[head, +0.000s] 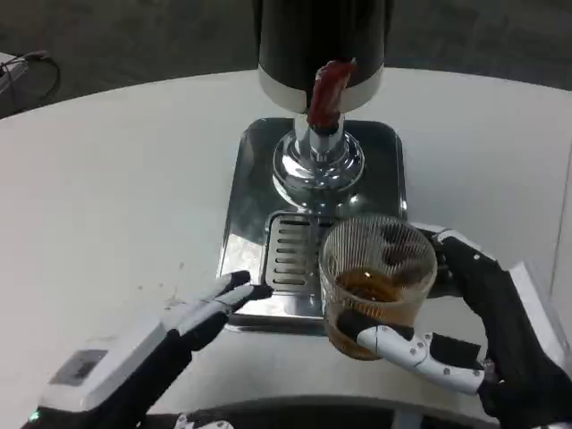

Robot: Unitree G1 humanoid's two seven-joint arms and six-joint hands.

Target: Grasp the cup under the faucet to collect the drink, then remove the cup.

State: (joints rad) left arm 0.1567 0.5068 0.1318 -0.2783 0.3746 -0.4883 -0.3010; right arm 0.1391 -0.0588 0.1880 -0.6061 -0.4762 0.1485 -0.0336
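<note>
1. The right robot hand [465,335] is wrapped around the cup [375,281], one white finger across its near side and the dark fingers behind it, so it is holding the cup.
2. The left robot hand [201,313] holds nothing; its fingers reach out loosely, tips close to the near-left corner of the drip tray [288,255].
3. The cup is a clear ribbed glass with amber drink in its bottom part. It sits at the tray's near-right edge, toward the robot from the faucet [329,94] rather than beneath it.
4. Judging by that, the drink is collected and the removal is under way. To do it well, keep the cup upright, move it slowly and level, clear the steel base [241,206], and set it down on open desk [116,197] before loosening the fingers.
5. The main risk is liquid slopping if the wrist tilts.
6. No brand, label or writing can be read on the dispenser [317,36], the cup or the hands.
</note>
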